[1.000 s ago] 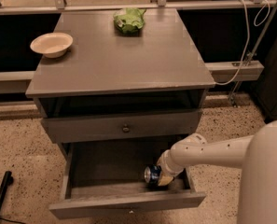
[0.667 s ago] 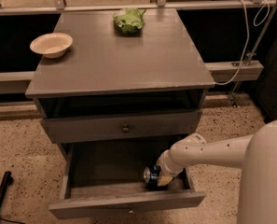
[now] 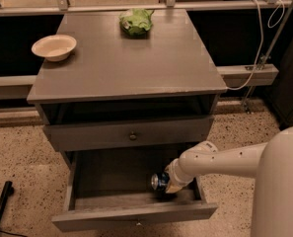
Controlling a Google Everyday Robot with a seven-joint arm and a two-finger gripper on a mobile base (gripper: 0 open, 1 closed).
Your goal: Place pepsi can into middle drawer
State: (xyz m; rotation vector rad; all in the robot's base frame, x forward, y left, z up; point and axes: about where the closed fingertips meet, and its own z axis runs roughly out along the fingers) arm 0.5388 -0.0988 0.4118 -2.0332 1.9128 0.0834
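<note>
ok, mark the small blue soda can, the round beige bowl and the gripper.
small blue aluminium pepsi can (image 3: 160,181), camera view, middle of its body.
round beige bowl (image 3: 54,47), camera view, inner hollow.
gripper (image 3: 170,182), camera view, its tip, inside the open grey wooden drawer (image 3: 136,215), at the can.

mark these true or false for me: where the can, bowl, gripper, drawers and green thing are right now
1. The pepsi can is inside the open middle drawer. True.
2. The beige bowl sits in the open drawer. False: it stands on the cabinet top, near its left edge.
3. The gripper is down in the open drawer, right at the can. True.
4. The knob drawer is pulled out farther than the drawer below it. False: the lower drawer juts out well past it.
5. A green crumpled thing lies near the far edge of the cabinet top. True.
</note>
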